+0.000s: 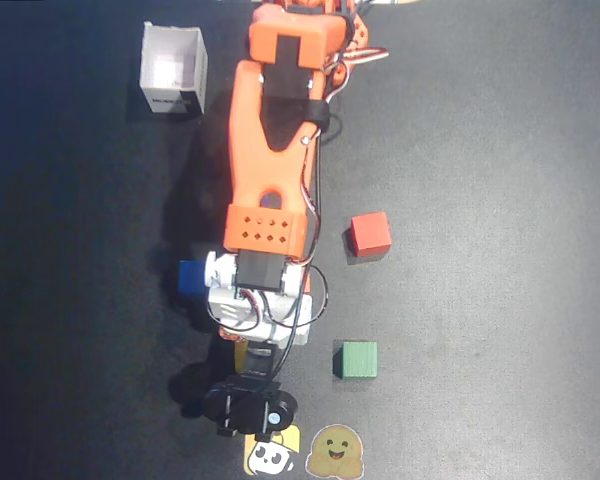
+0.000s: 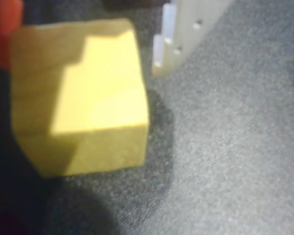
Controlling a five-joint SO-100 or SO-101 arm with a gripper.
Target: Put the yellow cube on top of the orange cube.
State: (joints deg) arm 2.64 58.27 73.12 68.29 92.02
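In the wrist view the yellow cube (image 2: 88,98) fills the left half, resting on the dark grey mat. My gripper (image 2: 83,44) stands open around it. The white finger (image 2: 174,39) is to the cube's right with a small gap. A blurred orange-red shape (image 2: 4,29) touches the cube's upper left; I cannot tell whether it is the other finger. In the overhead view my gripper (image 1: 242,372) is low near the front edge and covers the yellow cube. No bright-orange cube shows; the arm may hide it.
In the overhead view a red-orange cube (image 1: 369,234) lies right of the arm, a green cube (image 1: 359,359) right of the gripper and a blue cube (image 1: 188,278) at the arm's left. A white open box (image 1: 173,68) stands at back left. Two face stickers (image 1: 305,452) lie at the front edge.
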